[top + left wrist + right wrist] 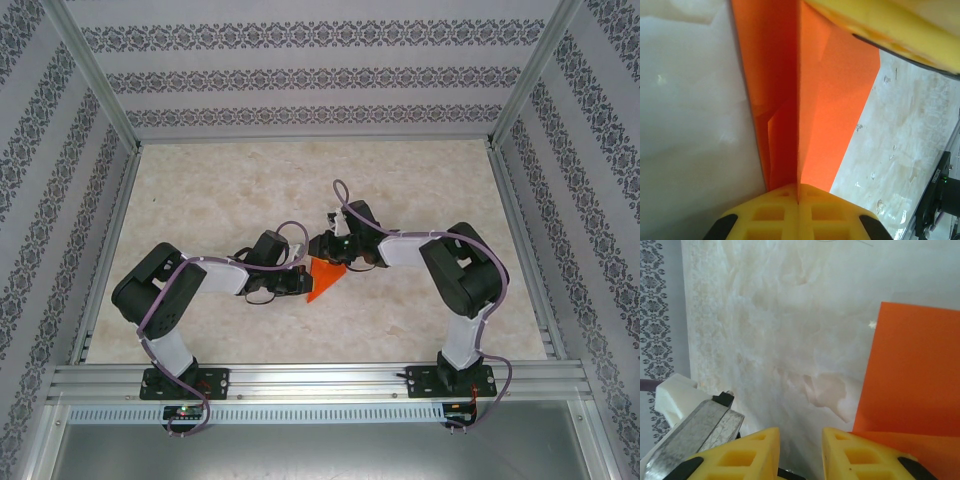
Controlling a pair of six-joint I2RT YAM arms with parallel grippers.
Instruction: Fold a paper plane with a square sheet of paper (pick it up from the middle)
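Observation:
The orange sheet of paper (326, 276) is folded into a pointed shape and rests between the two grippers on the middle of the table. In the left wrist view the paper (832, 100) stands on edge with a centre crease and a flap on each side. My left gripper (799, 198) is shut on that crease, and it sits just left of the paper (296, 283). My right gripper (801, 446) stands open with bare table between its fingers, and a flat face of the paper (915, 375) lies against the outside of its right finger. From above, the right gripper (327, 249) is at the paper's top edge.
The marble-patterned table (230, 190) is ringed by an aluminium frame (300, 380) and patterned walls (300, 75). One yellow finger of the right gripper (890, 30) crosses the top of the left wrist view. A metal and white part (690, 425) sits left of the right fingers.

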